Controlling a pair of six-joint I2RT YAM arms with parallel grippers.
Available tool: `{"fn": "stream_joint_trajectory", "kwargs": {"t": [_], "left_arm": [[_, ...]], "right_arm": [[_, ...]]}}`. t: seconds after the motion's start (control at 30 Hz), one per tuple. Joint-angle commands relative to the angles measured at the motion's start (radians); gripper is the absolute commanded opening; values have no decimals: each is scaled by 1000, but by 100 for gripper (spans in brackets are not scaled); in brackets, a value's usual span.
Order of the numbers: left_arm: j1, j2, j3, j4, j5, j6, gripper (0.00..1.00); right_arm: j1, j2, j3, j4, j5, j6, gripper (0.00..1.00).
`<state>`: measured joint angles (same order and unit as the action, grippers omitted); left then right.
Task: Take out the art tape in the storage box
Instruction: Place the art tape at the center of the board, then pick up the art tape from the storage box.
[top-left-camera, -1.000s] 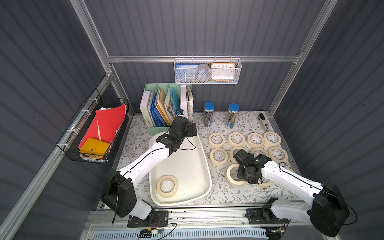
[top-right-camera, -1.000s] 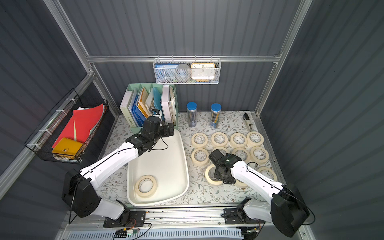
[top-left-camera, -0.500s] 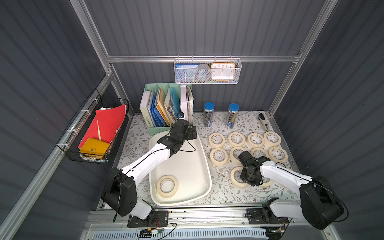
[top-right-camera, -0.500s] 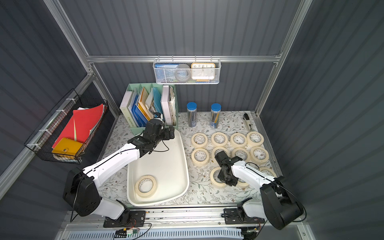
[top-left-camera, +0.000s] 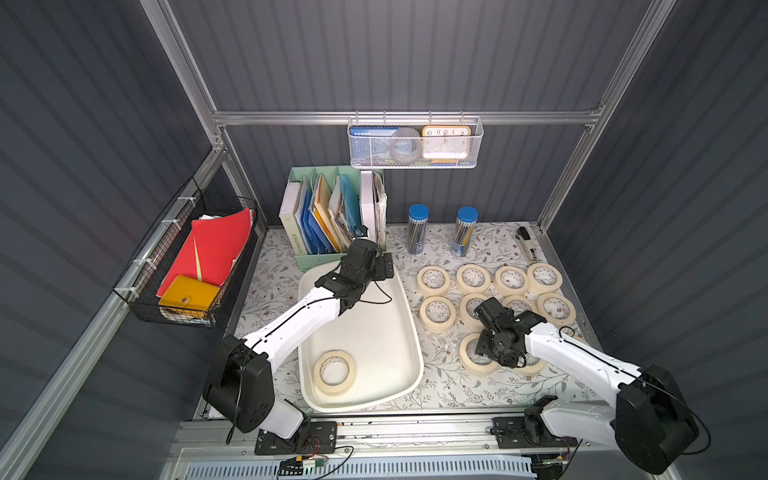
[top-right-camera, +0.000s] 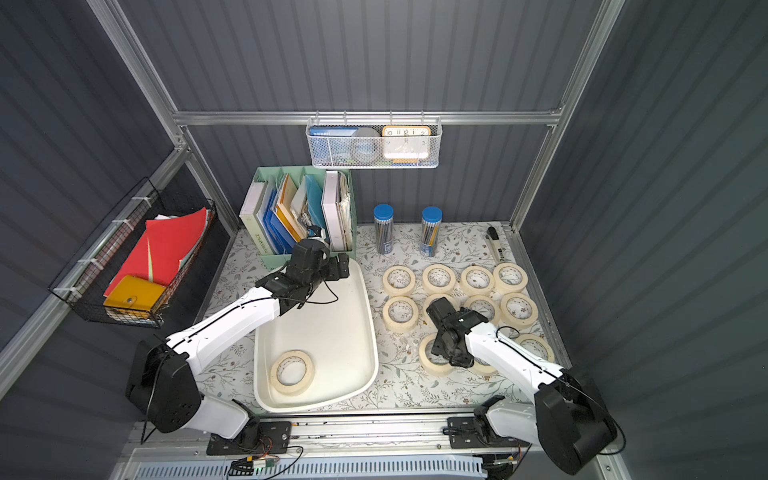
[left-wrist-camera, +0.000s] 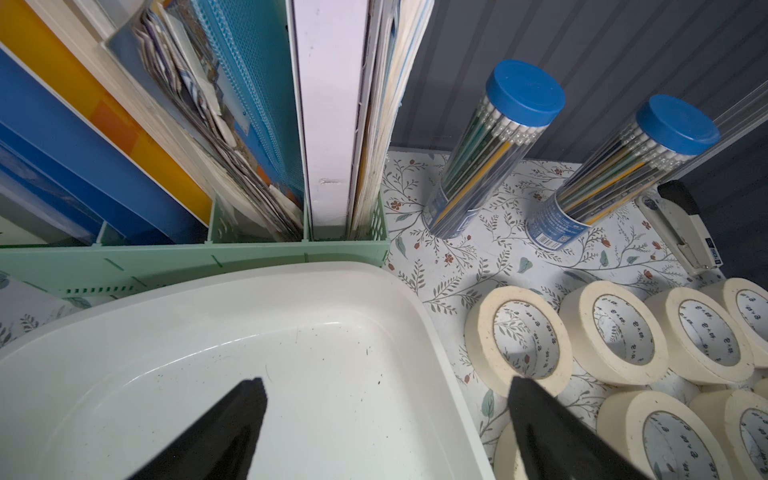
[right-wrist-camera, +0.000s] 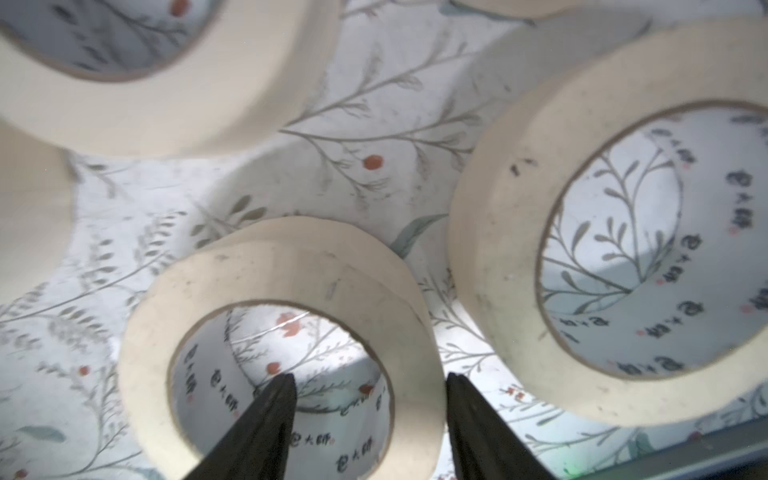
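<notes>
**Right gripper** (right-wrist-camera: 368, 376): we record its jaws part-spread astride the wall of the straddled roll (right-wrist-camera: 291, 266). One finger (right-wrist-camera: 266, 419) is inside the core and the other is outside. A gap shows on the inner finger's side, so nothing is clamped. In a top view this roll (top-left-camera: 465, 355) lies flat on the floral mat (top-left-camera: 440, 386), at the 6 o'clock edge of the laid-out rolls (top-left-camera: 511, 293).

**Left gripper** (left-wrist-camera: 384, 386): jaws wide, holding nothing. It hangs over the 1 o'clock corner of the storage box (top-left-camera: 374, 328), with one finger above the box floor and the other past the rim.

**Storage box**: its long axis runs roughly 12 to 6. The 12 o'clock end sits close against the mint file organiser (top-left-camera: 309, 259); we cannot tell whether they touch. The 6 o'clock end is near the front rail (top-left-camera: 415, 432).

**Art tape in the box**: in both top views we list one boxed roll (top-left-camera: 332, 389) (top-right-camera: 289, 389). It lies flat with its core axis upright, so it has no long axis in plan. It sits in the box's 7 o'clock corner, near the wall, and the rest of the floor is bare.

**Open room**: a bare strip of mat separates the box's 3 o'clock rim from the laid-out rolls. It widens at 5 o'clock toward the rail.

**Edges**: at 12 o'clock the rolls are bounded by two pencil tubes (top-left-camera: 417, 228) and a stapler (top-left-camera: 524, 245).
</notes>
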<state>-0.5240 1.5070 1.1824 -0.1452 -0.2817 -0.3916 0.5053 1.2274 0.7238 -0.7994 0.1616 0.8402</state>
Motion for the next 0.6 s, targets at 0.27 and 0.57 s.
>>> {"fn": "stream_joint_trajectory", "kwargs": {"t": [0.27, 0.57], "left_arm": [[1, -61, 56, -349, -15, -36, 97], [-130, -188, -60, -679, 77, -285, 93]], "right_arm": [[95, 77, 207, 2, 83, -75, 66], [69, 270, 439, 19, 103, -226, 68]]}}
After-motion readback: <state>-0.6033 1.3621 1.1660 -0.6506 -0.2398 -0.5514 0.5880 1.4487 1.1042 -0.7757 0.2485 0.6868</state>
